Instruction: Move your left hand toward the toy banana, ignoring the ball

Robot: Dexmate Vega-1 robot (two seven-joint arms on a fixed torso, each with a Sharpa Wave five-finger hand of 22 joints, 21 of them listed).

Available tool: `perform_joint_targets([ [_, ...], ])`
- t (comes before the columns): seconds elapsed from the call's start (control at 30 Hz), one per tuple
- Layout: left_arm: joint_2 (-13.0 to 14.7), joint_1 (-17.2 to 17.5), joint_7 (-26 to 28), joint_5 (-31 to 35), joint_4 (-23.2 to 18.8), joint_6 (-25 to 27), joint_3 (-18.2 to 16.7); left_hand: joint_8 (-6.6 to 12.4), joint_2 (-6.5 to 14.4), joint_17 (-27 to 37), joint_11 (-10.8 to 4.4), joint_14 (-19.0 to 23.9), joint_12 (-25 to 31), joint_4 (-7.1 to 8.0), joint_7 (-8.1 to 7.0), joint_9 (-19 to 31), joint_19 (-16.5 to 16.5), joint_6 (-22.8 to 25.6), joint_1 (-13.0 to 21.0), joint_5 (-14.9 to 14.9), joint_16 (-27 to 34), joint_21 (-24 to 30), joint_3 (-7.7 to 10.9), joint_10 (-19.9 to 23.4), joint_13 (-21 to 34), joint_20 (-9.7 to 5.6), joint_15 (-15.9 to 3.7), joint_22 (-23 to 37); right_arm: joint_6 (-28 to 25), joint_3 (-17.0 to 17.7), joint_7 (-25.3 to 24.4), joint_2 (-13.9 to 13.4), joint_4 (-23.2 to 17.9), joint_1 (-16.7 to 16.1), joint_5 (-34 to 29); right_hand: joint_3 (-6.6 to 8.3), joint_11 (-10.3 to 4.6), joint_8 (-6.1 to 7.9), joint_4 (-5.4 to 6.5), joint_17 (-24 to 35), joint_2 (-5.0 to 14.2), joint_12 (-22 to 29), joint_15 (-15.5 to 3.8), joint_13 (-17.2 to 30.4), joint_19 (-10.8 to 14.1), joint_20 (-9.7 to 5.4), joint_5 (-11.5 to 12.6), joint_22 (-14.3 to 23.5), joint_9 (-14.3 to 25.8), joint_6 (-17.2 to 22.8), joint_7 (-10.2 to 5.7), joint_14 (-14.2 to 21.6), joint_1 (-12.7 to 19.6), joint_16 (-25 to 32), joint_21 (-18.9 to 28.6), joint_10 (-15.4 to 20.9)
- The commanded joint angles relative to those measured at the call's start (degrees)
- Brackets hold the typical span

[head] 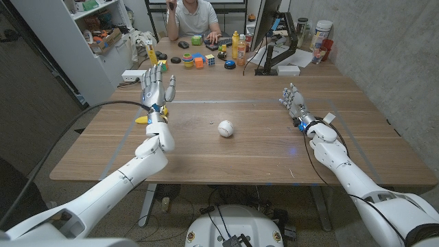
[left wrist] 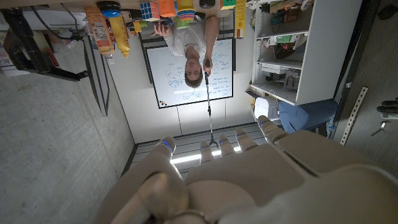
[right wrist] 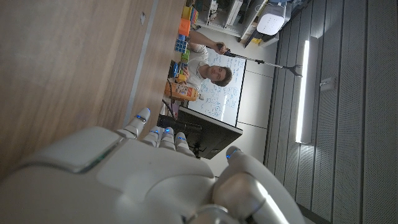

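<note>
A yellow toy banana (head: 141, 119) lies on the wooden table (head: 226, 154) at the left, partly hidden behind my left wrist. My left hand (head: 156, 88) stands raised just above and beyond it, fingers apart and pointing up, holding nothing; its back (left wrist: 249, 180) fills the lower part of the left wrist view. A white ball (head: 226, 128) sits near the table's middle, to the right of that hand. My right hand (head: 295, 103) stands open at the right side of the table, fingers spread, and its back (right wrist: 149, 180) shows in the right wrist view.
A person (head: 194, 19) sits behind the far edge of the table. Along that edge stand bottles (head: 239, 46), coloured cubes (head: 199, 60) and a black monitor stand (head: 274, 58). A white shelf (head: 89, 31) stands at the back left.
</note>
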Motion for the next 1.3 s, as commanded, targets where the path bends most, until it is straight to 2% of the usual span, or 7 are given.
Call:
perform_joint_targets([
  [0.03, -0.43, -4.59, -1.76, 8.61, 5.00, 11.43, 6.24, 0.85, 0.52, 0.34, -0.10, -1.39, 0.07, -0.21, -0.17, 0.51, -0.89, 1.73, 1.07, 0.49, -0.55, -0.09, 0.85, -0.91, 0.32, 1.32, -1.40, 0.05, 0.28, 0.01, 0.95, 0.30, 2.10, 1.24, -0.47, 0.27, 0.11, 0.24, -0.14, 0.12, 6.99, 0.35, 0.14, 0.13, -2.17, -5.72, 0.31, 0.15, 0.17, -0.38, 0.10, -0.09, -0.01, 0.39, -0.20, -0.16],
  [0.2, -1.61, -5.42, -0.89, 7.06, 8.35, 11.14, 5.93, 1.06, 0.28, 0.44, -0.03, -1.96, 0.15, -0.42, -0.22, 0.65, -1.51, 2.19, 1.43, 0.36, -0.73, -0.09, 0.96, -1.13, 0.45, 2.67, -1.25, 0.04, 0.72, -0.13, 1.42, 0.57, 3.28, 1.87, -0.59, 0.30, -0.03, 0.23, -0.14, 0.11, 7.04, 0.33, 0.16, 0.13, -2.11, -5.68, 0.33, 0.15, 0.17, -0.40, 0.13, -0.03, 0.02, 0.40, -0.29, -0.20],
  [0.5, -2.86, -6.28, -0.44, 2.01, 12.63, 8.53, 4.66, 1.15, -0.49, 0.75, 0.42, -2.55, 0.41, 0.23, -0.19, 0.79, -1.81, 2.65, 0.63, -0.09, -0.71, 0.18, 0.22, -0.94, 0.65, 2.80, -0.90, 0.11, 1.63, 0.00, 1.90, 0.80, 4.97, 2.80, -0.60, 0.26, 0.11, 0.20, -0.17, 0.10, 6.92, 0.34, 0.32, 0.12, -1.96, -5.50, 0.32, 0.15, 0.17, -0.51, 0.15, 0.05, 0.03, 0.40, -0.45, -0.13],
  [0.97, -3.59, -9.62, -1.36, -1.60, 18.39, 7.77, 6.75, 0.98, -0.70, 0.99, 0.07, -2.48, 0.86, 1.21, -0.20, 0.84, -1.52, 2.60, -0.38, -0.47, -0.42, 0.52, -0.44, -0.04, 0.82, 1.74, -0.89, 0.17, 2.88, -0.07, 3.10, 1.20, 9.00, 5.04, -0.69, 0.15, 0.17, 0.19, -0.18, 0.10, 6.79, 0.28, 0.35, 0.12, -1.85, -5.43, 0.33, 0.16, 0.17, -0.56, 0.22, 0.07, 0.01, 0.37, -0.76, -0.23],
  [1.3, -5.66, -14.26, -4.04, -4.28, 26.07, 6.67, 9.59, 0.81, -0.80, 1.07, 0.25, -2.93, 0.72, 1.62, -0.20, 0.85, -1.33, 2.38, -0.77, -0.64, -0.48, 0.67, -0.73, -0.44, 0.92, 1.06, -1.17, 0.18, 3.74, -0.07, 3.72, 1.33, 11.18, 5.98, -0.72, 0.07, 0.29, 0.17, -0.18, 0.10, 6.74, 0.26, 0.42, 0.12, -1.86, -5.34, 0.32, 0.16, 0.17, -0.63, 0.27, 0.07, -0.01, 0.35, -0.98, -0.29],
])
